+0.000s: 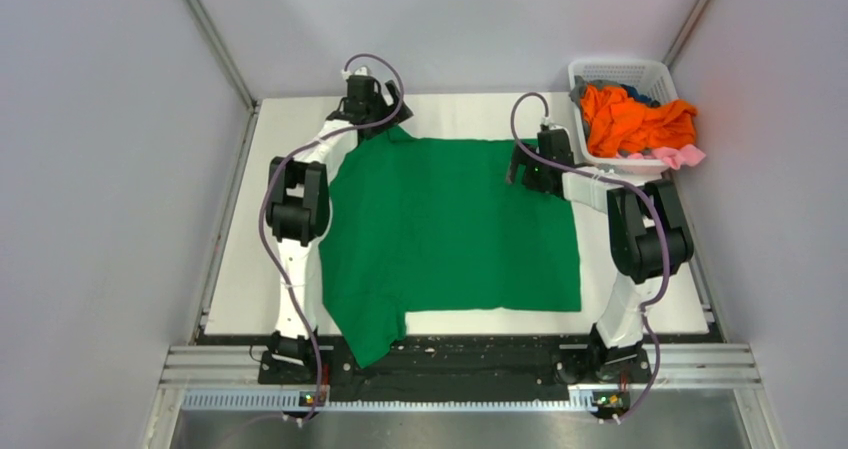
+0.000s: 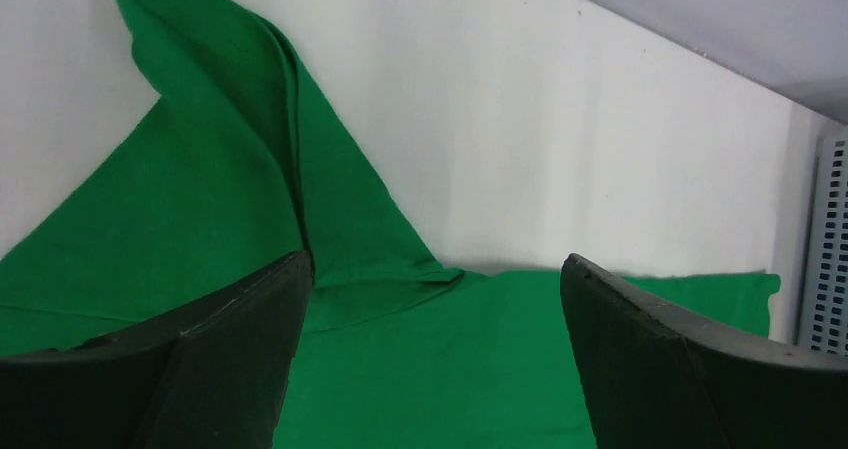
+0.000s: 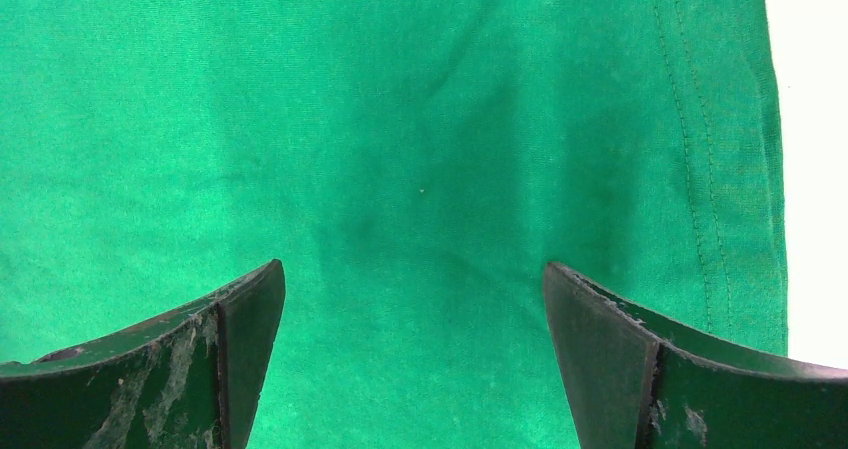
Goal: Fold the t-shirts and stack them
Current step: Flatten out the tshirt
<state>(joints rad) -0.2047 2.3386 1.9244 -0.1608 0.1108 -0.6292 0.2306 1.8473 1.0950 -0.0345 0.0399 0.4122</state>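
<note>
A bright green t-shirt (image 1: 450, 229) lies spread flat over the white table (image 1: 250, 269), and one part of it hangs over the near edge at the left. My left gripper (image 1: 375, 109) is open over the shirt's far left corner, where the cloth is folded up into a ridge (image 2: 290, 139). In its wrist view the left gripper (image 2: 435, 259) holds nothing. My right gripper (image 1: 525, 169) is open just above the shirt's far right part. In its wrist view the right gripper (image 3: 412, 265) is empty over flat green cloth (image 3: 400, 119), near a stitched hem (image 3: 710, 169).
A white lattice basket (image 1: 620, 74) stands at the far right corner, and its wall also shows in the left wrist view (image 2: 830, 249). It holds a crumpled orange t-shirt (image 1: 635, 119), and pink cloth (image 1: 682, 156) hangs over its rim. Grey walls enclose the table.
</note>
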